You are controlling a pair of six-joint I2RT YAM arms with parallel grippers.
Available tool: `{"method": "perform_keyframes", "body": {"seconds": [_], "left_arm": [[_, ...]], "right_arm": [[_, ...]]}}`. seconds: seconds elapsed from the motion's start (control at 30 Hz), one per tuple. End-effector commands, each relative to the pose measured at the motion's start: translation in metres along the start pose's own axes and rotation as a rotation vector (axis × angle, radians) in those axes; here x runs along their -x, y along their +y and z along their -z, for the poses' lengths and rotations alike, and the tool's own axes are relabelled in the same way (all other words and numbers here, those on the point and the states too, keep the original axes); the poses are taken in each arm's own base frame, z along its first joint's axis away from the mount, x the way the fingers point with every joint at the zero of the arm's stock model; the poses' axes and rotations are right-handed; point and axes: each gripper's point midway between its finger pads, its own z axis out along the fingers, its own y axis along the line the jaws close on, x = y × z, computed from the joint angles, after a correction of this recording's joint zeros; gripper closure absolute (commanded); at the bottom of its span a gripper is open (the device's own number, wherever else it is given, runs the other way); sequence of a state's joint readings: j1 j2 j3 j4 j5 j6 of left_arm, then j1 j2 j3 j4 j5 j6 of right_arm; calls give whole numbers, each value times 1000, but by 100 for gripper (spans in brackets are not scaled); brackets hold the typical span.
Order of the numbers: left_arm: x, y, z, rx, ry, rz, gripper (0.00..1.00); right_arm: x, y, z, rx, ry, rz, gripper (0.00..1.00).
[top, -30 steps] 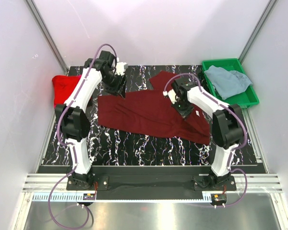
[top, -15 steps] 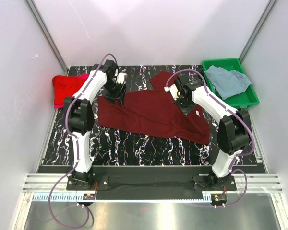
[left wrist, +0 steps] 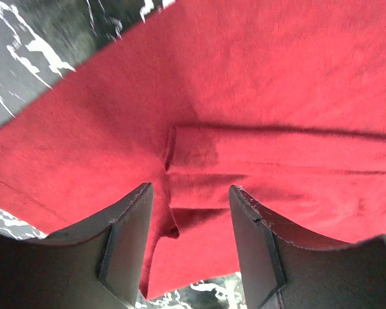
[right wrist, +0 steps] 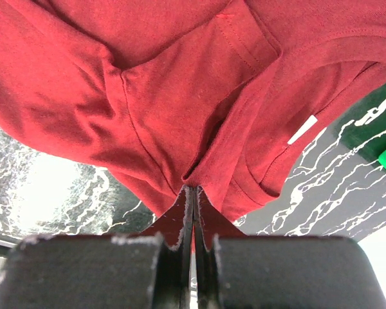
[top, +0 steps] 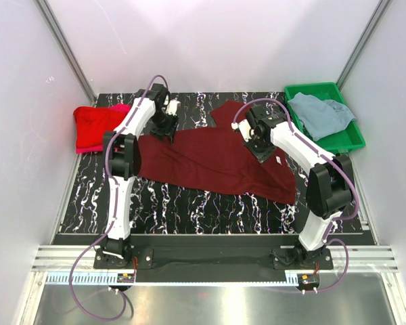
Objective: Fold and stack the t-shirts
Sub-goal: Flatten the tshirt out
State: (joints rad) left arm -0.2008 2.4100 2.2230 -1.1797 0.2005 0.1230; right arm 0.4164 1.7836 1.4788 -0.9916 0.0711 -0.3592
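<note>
The dark maroon t-shirt [top: 210, 159] lies spread and creased across the middle of the table. My left gripper [top: 166, 132] is open at the shirt's far left corner; in the left wrist view [left wrist: 190, 212] its fingers [left wrist: 125, 238] straddle a small fold of the maroon cloth [left wrist: 244, 96]. My right gripper [top: 260, 152] is shut on a pinched fold of the same shirt [right wrist: 180, 84] near its right side; the wrist view [right wrist: 193, 190] shows the cloth bunching into the jaws. The bright red shirt [top: 91, 125] lies at the far left on the pink one [top: 120, 107]. The grey-blue shirt [top: 318, 115] lies in the tray.
The green plastic tray [top: 352, 139] stands at the back right corner. White walls close in the table on the left, back and right. The black marbled tabletop [top: 210, 210] shows in front of the maroon shirt.
My left gripper has moved down slightly over the maroon shirt's far left corner. My right gripper shifted slightly up and right, still holding the cloth.
</note>
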Motion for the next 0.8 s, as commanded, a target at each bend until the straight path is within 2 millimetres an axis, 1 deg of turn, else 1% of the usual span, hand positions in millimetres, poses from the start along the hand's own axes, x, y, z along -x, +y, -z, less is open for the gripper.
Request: {"method": "perform_keyframes", "body": {"seconds": [0.0, 0.03, 0.1, 0.13, 0.2, 0.33, 0.4, 0.5, 0.53, 0.6, 0.63, 0.77], "left_arm": [[25, 7, 9, 33, -83, -36, 44], [26, 8, 5, 31, -80, -36, 44], [30, 8, 4, 28, -91, -41, 44], [30, 9, -1, 27, -85, -42, 44], [32, 9, -3, 23, -88, -42, 45], [26, 7, -12, 11, -61, -40, 46], [24, 5, -14, -2, -53, -41, 49], [22, 4, -17, -10, -43, -47, 55], [22, 3, -17, -12, -43, -51, 63], [22, 3, -16, -13, -45, -50, 70], [22, 2, -14, -14, -48, -51, 75], [19, 3, -7, 5, -46, -43, 77]], "right_arm": [[9, 3, 8, 8, -42, -4, 100], [10, 3, 9, 9, -45, -4, 100], [10, 4, 6, 11, -38, -2, 100], [10, 3, 6, 11, -39, -3, 100], [11, 4, 5, 14, -37, -2, 100], [12, 3, 5, 11, -39, -3, 100], [12, 3, 4, 11, -38, -5, 100], [13, 4, 3, 11, -38, -8, 100], [13, 4, 2, 13, -38, -11, 100], [13, 4, 2, 13, -37, -11, 100], [14, 4, 3, 14, -39, -11, 100], [14, 4, 2, 14, -37, -9, 100]]}}
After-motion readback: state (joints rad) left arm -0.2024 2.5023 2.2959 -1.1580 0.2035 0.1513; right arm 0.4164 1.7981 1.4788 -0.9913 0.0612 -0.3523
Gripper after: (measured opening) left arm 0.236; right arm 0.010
